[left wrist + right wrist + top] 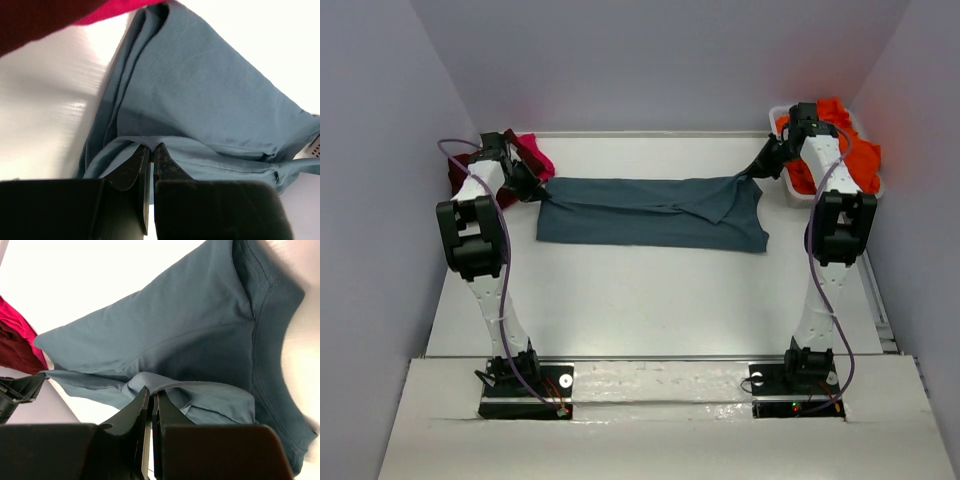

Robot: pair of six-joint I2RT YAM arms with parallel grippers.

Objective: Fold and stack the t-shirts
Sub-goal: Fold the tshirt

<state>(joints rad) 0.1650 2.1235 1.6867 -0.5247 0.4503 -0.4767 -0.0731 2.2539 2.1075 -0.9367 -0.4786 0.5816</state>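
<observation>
Surface, white table (650, 300): one slate teal-blue t-shirt (650, 212) lies in a long band across its far middle, a dark maroon t-shirt (460, 178) and a bright pink t-shirt (535, 155) are heaped at far left, and a vivid orange t-shirt (860, 155) is piled in the white tub (778, 112) at far right. Handling, judged: light, limp cloth, not fragile, sagging and creasing wherever unsupported, so best pinched at doubled hems or corners of both ends and held taut. Tools: left gripper (150, 150), jaws closed on a fold at the teal shirt's left end; right gripper (150, 392), jaws closed on a bunched fold at its right end.
</observation>
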